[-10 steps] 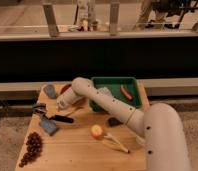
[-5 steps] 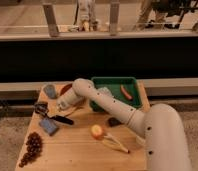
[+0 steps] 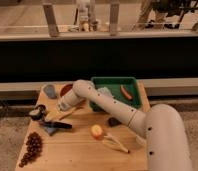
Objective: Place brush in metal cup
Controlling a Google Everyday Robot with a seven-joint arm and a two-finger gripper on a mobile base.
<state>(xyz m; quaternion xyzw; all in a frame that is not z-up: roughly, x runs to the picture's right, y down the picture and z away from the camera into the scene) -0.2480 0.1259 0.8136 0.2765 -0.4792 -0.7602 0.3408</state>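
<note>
My gripper (image 3: 62, 106) hangs low near the metal cup (image 3: 37, 113); it is spread open. The brush (image 3: 62, 125) is still outside the cup. I judge the grasp is not yet made; next I must align over the handle.

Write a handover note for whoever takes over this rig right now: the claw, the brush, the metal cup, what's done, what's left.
The claw is low over the left side of the wooden table, just above the blue sponge.
The brush is still outside the cup.
Done: nothing yet; the cup holds no brush.
Left: grasp the brush, lift it, and set it in the metal cup.
</note>
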